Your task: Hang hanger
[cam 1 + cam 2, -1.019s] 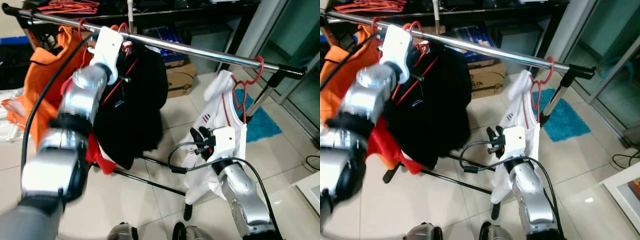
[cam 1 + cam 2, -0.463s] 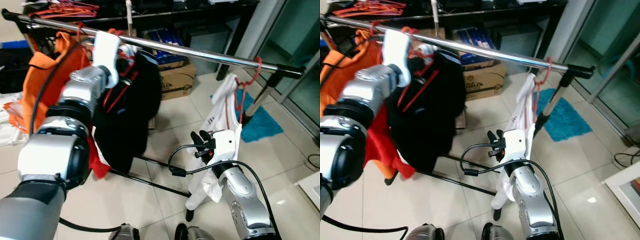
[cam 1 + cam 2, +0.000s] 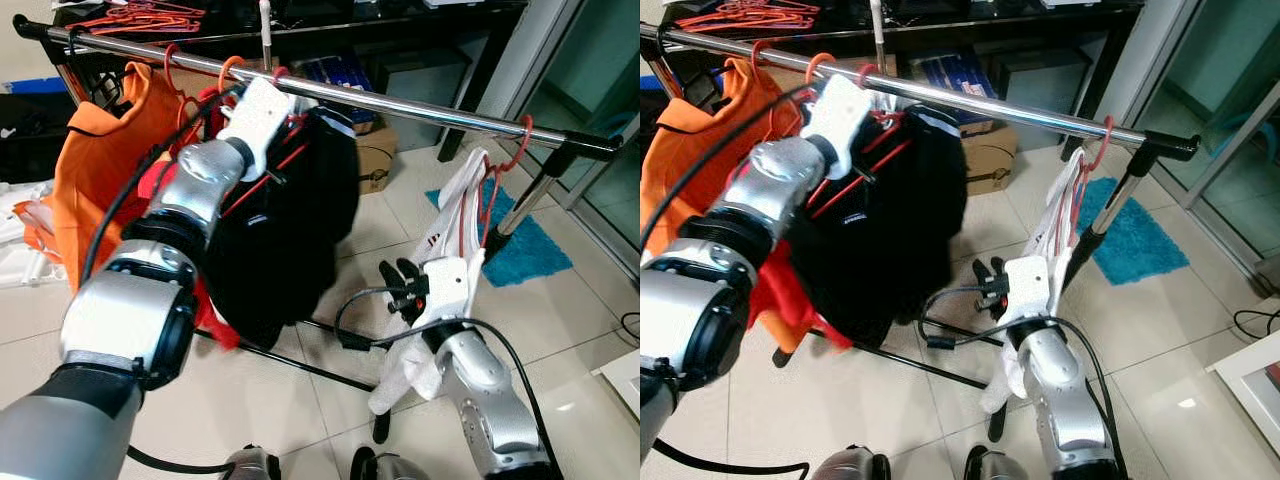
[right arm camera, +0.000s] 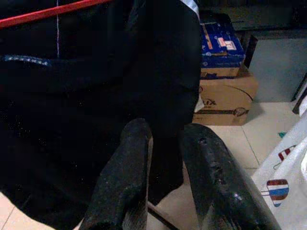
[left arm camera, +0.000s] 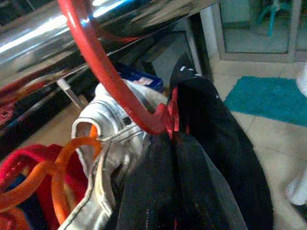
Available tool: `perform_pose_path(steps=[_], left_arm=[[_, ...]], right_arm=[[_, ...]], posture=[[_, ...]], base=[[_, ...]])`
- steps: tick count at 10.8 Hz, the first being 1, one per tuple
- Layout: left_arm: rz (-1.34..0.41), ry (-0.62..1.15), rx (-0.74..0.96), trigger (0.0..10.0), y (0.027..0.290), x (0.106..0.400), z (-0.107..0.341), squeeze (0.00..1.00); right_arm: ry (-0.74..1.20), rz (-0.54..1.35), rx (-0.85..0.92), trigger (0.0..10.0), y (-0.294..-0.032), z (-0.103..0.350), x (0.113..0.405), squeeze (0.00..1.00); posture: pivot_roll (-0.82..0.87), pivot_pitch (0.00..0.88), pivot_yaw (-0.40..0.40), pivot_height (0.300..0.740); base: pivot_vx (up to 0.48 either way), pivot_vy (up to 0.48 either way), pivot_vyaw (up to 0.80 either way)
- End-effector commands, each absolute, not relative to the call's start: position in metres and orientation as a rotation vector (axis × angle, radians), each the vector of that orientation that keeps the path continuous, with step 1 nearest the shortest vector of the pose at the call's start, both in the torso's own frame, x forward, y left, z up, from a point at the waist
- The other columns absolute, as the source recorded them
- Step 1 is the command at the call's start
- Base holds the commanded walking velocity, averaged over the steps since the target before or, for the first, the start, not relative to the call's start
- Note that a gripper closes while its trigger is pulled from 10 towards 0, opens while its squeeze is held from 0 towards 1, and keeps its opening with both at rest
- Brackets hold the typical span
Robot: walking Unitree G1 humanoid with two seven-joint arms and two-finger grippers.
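At the rail, left claw (image 3: 278, 172): raised to the chrome rail (image 3: 420, 107) among the hung clothes; whether its fingers are apart or together cannot be told.
Red hanger (image 5: 103, 67): one, seen from the left wrist with its hook curved over the rail; a black garment (image 3: 290, 230) is carried on it, and its red bars are seen across the cloth beside the left claw.
Right claw (image 3: 986, 279): held low in front of the rack, below the rail; its two fingers (image 4: 124, 177) are seen with a narrow gap between them, nothing gripped, pointed toward the black garment.
Hooks on the rail: four can be made out in the head views, three bunched at the robot's left and one red hook (image 3: 517, 135) apart near the right end.
Garments counted: five – one orange top (image 3: 105, 170) at far left, one red piece (image 3: 212, 318) low behind the black one, the black garment, one white piece between the red and black ones, one white shirt (image 3: 447, 270) on the far right hanger.
Beyond the rack: one cardboard box (image 4: 225, 98), one blue rug (image 3: 525, 245) on the tiled floor (image 3: 250, 390).
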State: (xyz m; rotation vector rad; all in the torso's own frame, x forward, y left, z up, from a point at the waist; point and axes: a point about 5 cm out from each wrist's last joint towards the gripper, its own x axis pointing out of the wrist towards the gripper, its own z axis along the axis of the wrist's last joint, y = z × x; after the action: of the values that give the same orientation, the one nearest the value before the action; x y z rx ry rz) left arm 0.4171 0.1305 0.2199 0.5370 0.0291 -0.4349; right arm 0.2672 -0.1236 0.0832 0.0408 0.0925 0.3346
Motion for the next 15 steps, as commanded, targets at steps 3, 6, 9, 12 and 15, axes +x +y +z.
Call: perform_pose_path(steps=[3,6,9,12,15], left_arm=[[-0.373,0.089,0.439,10.0,0.125,0.418,0.210,0.00],[-0.334,-0.009,0.204,10.0,0.112,0.422,0.232,1.00],[-0.320,0.026,0.180,10.0,0.106,0.419,0.217,1.00],[-0.340,-0.071,0.219,10.0,0.102,0.414,0.237,1.00],[-0.327,-0.027,0.187,10.0,0.111,0.386,0.212,1.00]], right_arm=[[0.113,0.318,0.024,10.0,-0.126,0.079,0.266,0.00],[0.108,0.312,0.018,10.0,-0.128,0.079,0.268,0.00],[0.120,0.332,0.007,10.0,-0.129,0.078,0.268,0.00],[0.132,0.368,-0.001,10.0,-0.128,0.077,0.269,0.00],[0.143,0.378,0.006,10.0,-0.127,0.075,0.269,0.00]], posture=[[0.00,0.100,0.027,0.740],[0.01,0.093,0.028,0.740],[0.03,0.103,0.009,0.740],[0.06,0.106,-0.005,0.740],[0.07,0.099,-0.014,0.740]], base=[[0.000,0.000,0.00],[0.000,0.000,0.00],[0.000,0.000,0.00],[0.000,0.000,0.00],[0.000,0.000,0.00]])
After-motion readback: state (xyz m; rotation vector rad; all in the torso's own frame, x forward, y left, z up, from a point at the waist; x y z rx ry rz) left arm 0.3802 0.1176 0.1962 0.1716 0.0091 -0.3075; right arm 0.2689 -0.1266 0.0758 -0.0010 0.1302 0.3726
